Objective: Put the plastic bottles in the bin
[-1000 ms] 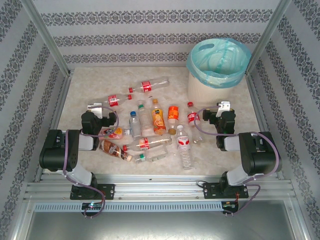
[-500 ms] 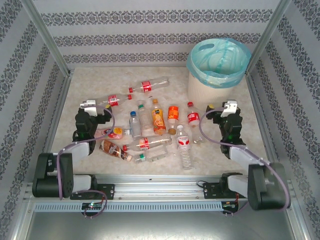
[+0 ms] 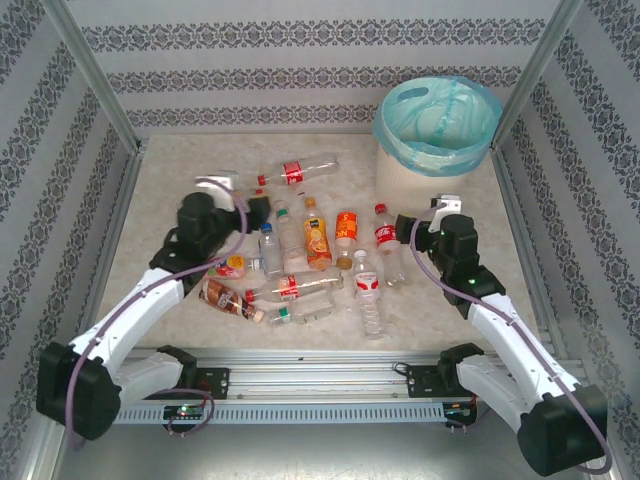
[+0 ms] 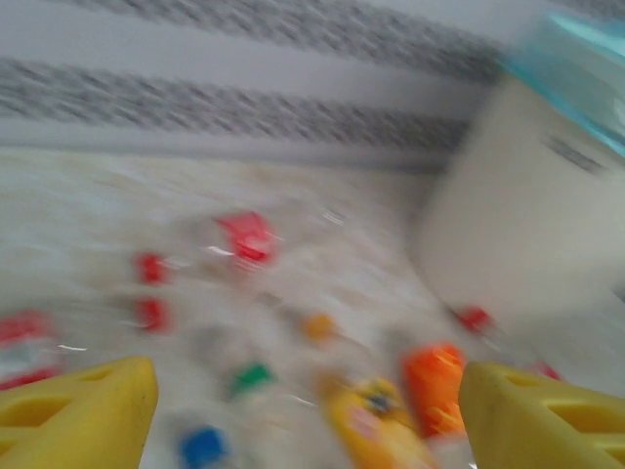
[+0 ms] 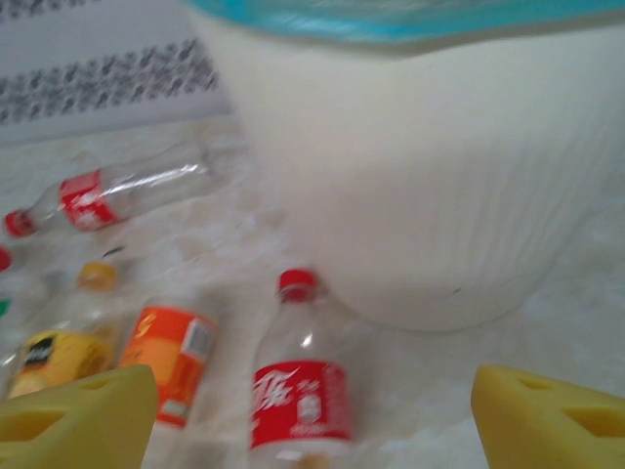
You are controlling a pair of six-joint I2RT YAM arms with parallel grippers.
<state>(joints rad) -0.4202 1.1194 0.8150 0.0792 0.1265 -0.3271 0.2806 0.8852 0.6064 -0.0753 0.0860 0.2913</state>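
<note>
From above: plastic bottles (image 3: 317, 242) mid-frame, bin (image 3: 405, 175) upper right, right gripper (image 3: 406, 228) right of the red-labelled bottle (image 3: 385, 237). Left wrist — blurred; left gripper (image 4: 308, 410) seemingly wide open, empty. Right wrist — jaws spread, empty; bottle lower centre, cap toward bin.

Pale wallpaper (image 3: 300, 60) with grey patterned bands is wrapping around three sides. A beige marbled worktop (image 3: 165, 170) is lying under soft, even light. Slanted aluminium posts (image 3: 92, 75) are framing the corners, and a slotted metal rail (image 3: 320, 383) is running along the near edge.
</note>
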